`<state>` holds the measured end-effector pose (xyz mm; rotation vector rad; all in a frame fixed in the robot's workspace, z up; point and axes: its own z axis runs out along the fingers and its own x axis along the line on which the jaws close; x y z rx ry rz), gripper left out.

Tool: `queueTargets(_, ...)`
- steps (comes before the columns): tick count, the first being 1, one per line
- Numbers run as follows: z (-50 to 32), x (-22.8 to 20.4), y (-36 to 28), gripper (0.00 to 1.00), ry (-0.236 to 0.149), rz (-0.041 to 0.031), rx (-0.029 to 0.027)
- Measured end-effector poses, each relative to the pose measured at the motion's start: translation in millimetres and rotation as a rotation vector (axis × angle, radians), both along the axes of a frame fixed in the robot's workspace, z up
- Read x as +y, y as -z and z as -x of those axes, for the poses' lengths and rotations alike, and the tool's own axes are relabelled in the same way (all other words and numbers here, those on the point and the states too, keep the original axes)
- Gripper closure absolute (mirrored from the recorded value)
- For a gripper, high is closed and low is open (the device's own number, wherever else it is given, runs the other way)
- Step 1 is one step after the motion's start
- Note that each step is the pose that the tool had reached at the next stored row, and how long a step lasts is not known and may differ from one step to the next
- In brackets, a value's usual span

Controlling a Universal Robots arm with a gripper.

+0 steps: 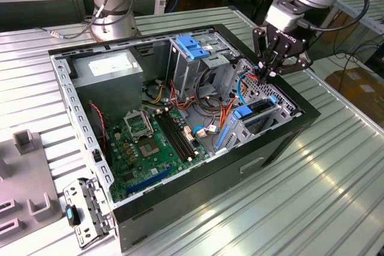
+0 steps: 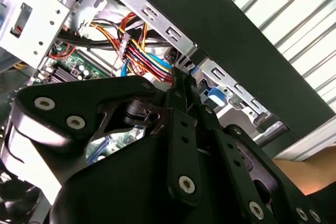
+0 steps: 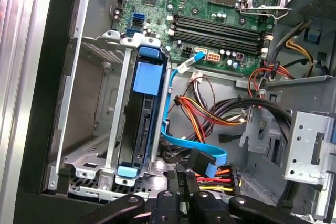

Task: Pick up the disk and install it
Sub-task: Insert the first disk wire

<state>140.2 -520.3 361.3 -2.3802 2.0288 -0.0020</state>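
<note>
The first wrist view shows the disk (image 3: pixel 143 124) seated in the drive cage (image 3: pixel 94 108), the gripper (image 3: pixel 185 184) clenched on a cable connector (image 3: pixel 210 169).

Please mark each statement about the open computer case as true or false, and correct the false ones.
1. The black gripper is over the corner of the open black computer case that holds the drive bays. True.
2. The silver disk with blue plastic side rails lies flat on the ribbed metal table outside the case. False: in the first wrist view it stands on edge in a metal bay inside the case.
3. The green motherboard has a fan mounted over its processor socket. False: the socket is bare.
4. A grey box with a white sticker sits in a corner of the case. True.
</note>
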Motion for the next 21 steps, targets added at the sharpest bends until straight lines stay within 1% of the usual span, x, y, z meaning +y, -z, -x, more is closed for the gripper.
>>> queueTargets(3, 0.0, 0.0, 1.9, 0.83, 0.064, -0.0001, 0.0000)
queueTargets(5, 0.4, -0.1, 2.2, 0.83, 0.084, 0.0000, 0.0000)
queueTargets(8, 1.0, -0.3, 2.3, 0.83, 0.084, -0.0001, 0.0000)
queueTargets(9, 1.0, -0.9, 2.3, 0.83, 0.084, 0.0000, 0.0000)
queueTargets(11, 1.1, -3.5, 2.4, 0.83, 0.084, -0.0002, 0.0000)
queueTargets(12, 1.2, -5.7, 2.3, 0.83, 0.084, 0.0000, 0.0000)
queueTargets(15, 1.3, -7.7, 2.4, 0.83, 0.084, 0.0000, 0.0000)
queueTargets(21, 1.6, -8.1, 2.4, 0.83, 0.084, -0.0001, 0.0000)
